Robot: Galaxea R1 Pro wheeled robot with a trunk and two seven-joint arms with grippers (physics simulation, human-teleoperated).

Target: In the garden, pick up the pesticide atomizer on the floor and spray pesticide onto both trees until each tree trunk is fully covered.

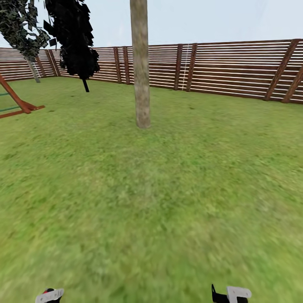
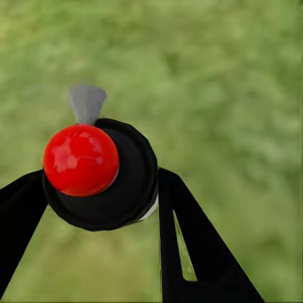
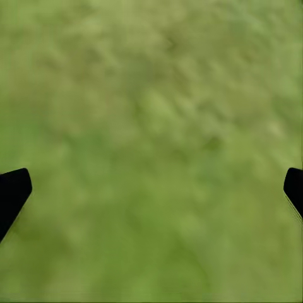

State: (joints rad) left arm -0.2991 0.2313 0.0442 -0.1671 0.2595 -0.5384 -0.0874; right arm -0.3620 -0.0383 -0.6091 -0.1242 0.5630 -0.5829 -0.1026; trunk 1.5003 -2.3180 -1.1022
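The thick, pale beige-grey tree trunk (image 1: 141,67) stands upright at twelve o'clock, well ahead; the left jaws (image 2: 95,196) clench the black, red-capped pesticide atomizer (image 2: 101,173); the right jaws (image 3: 151,189) hang released over grass.

You are seeing flat, even daylight; the grass (image 1: 168,202) is blurring everywhere, and nothing is casting clear shadows.
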